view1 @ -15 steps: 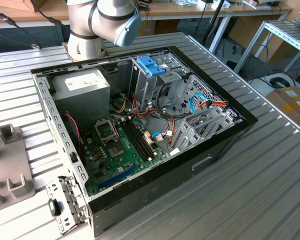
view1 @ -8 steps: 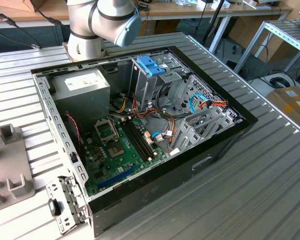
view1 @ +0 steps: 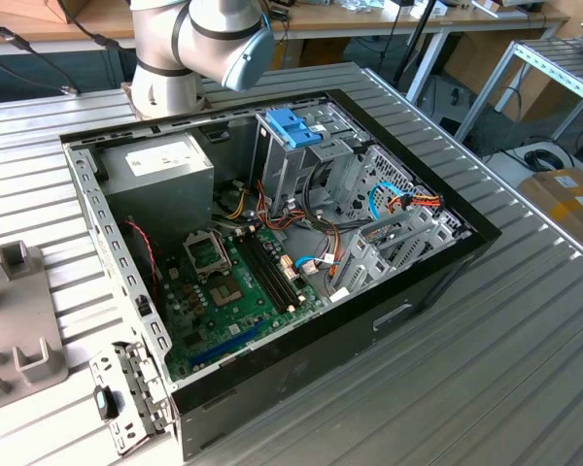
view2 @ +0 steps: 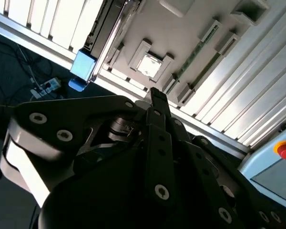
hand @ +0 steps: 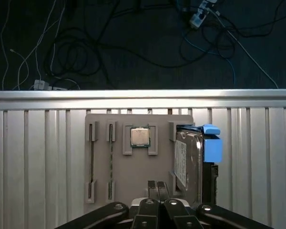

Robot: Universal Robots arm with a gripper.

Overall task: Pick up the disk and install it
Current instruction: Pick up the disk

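The disk (hand: pixel 187 164) stands on edge in a slot of a grey fixture plate (hand: pixel 128 171). It is a dark-grey drive with a white label and a light-blue carrier (hand: pixel 212 146) at one end. The second wrist view shows the same disk (view2: pixel 105 28) with its blue end (view2: pixel 84 67). My gripper (hand: pixel 156 184) hangs above the plate, beside the disk and apart from it. Its two thin fingertips (view2: pixel 157 98) are pressed together with nothing between them.
A processor chip (hand: pixel 139 137) and memory sticks (hand: pixel 110 162) sit in other slots of the plate. The open computer case (view1: pixel 272 243) lies on the ribbed metal table (view1: pixel 525 340), with a blue latch (view1: pixel 293 126) on its drive cage. Cables lie on the floor beyond the table edge (hand: pixel 143 98).
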